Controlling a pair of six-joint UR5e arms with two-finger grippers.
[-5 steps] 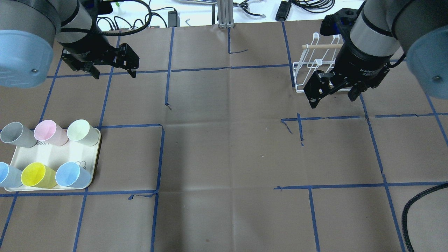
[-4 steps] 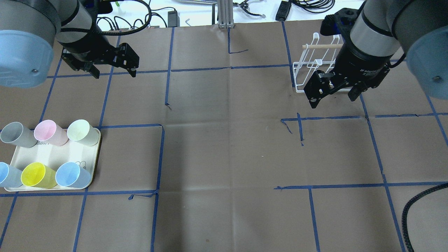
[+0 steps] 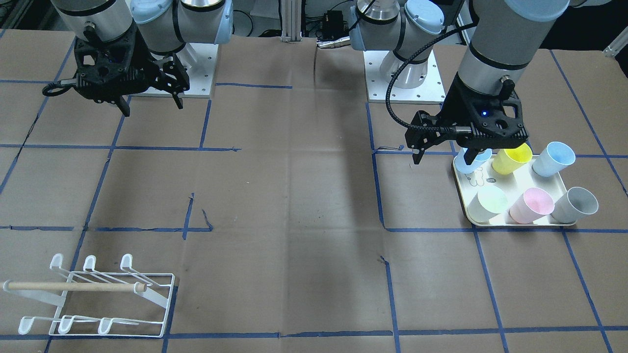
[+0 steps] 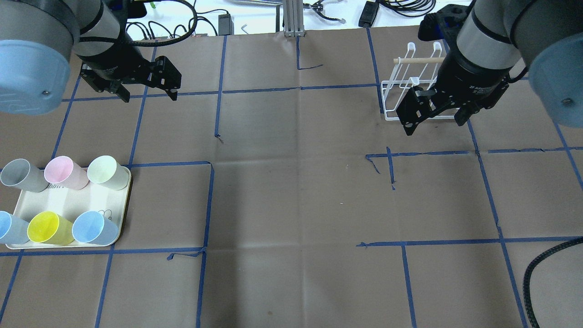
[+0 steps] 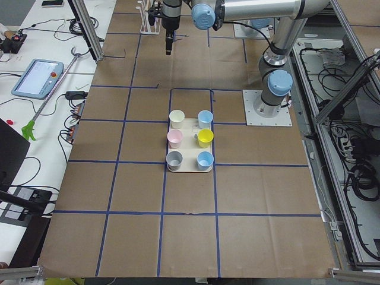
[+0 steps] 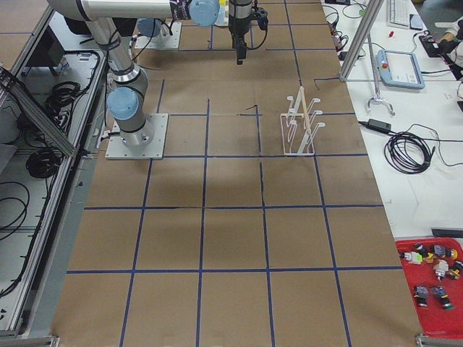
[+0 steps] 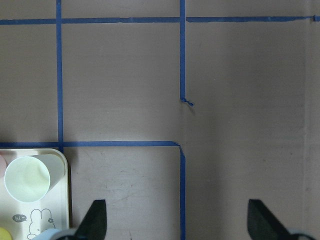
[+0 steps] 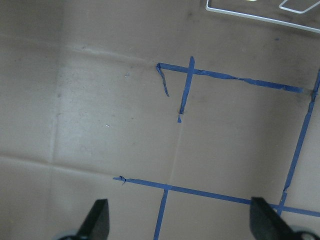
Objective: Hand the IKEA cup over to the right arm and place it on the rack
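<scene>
Several IKEA cups stand on a cream tray (image 4: 68, 200) at the near left: grey (image 4: 20, 175), pink (image 4: 63, 172), pale green (image 4: 105, 172), yellow (image 4: 48, 228) and two blue (image 4: 93, 227). My left gripper (image 4: 149, 97) is open and empty, high above the table beyond the tray; it also shows in the front view (image 3: 441, 161). The white wire rack (image 4: 410, 91) with a wooden dowel stands at the far right. My right gripper (image 4: 434, 126) is open and empty, just in front of the rack; it also shows in the front view (image 3: 152, 109).
Brown paper with blue tape lines covers the table (image 4: 291, 196). The left wrist view shows the pale green cup (image 7: 27, 178) and the tray corner (image 7: 62, 200) below. The right wrist view shows the rack's base edge (image 8: 250, 14). Cables lie beyond the far edge.
My right gripper has shifted slightly away from the robot, toward the rack. My left gripper and the cups have not visibly moved.
</scene>
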